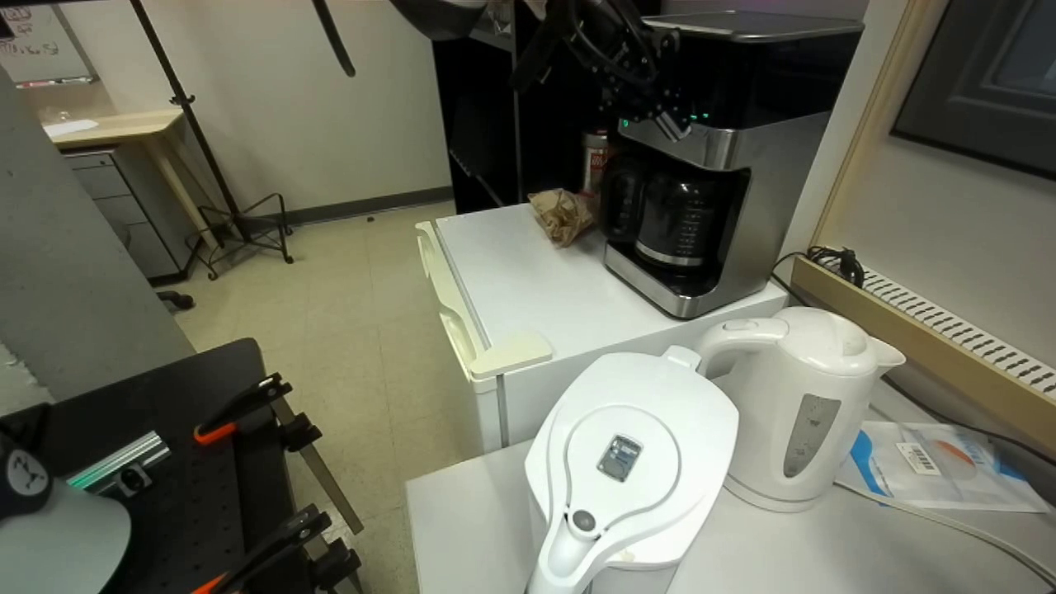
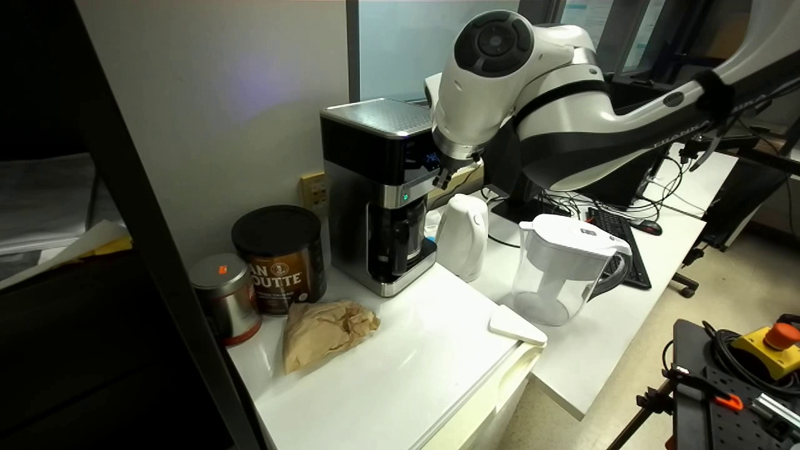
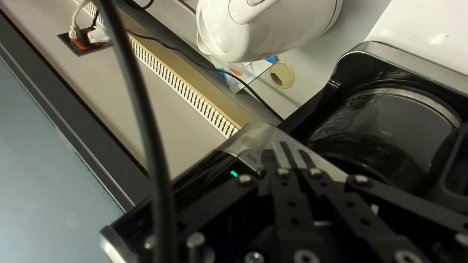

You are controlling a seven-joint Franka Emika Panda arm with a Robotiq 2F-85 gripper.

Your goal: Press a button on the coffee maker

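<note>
Your gripper (image 1: 673,125) hangs with its fingers drawn together, just before the upper front of the coffee maker (image 1: 771,198); you cannot tell whether they touch. The machine stands on the white cabinet (image 2: 400,387), off the end edge of the desk (image 2: 594,356), by its back corner. At that end you have the kettle (image 1: 767,421), and the pitcher (image 2: 553,269) nearer the front corner. In the wrist view your gripper covers part of the machine, which stands upright, long axis vertical, facing the desk's front-edge side.

In an exterior view, "AN" and "OUTTE" are readable on the brown can (image 2: 279,265) near the wall-side edge of the bench (image 2: 400,381), and "FRANKA" on the robot arm (image 2: 565,115), while the display (image 2: 426,156) of the coffee maker (image 2: 359,194) is too blurred.
</note>
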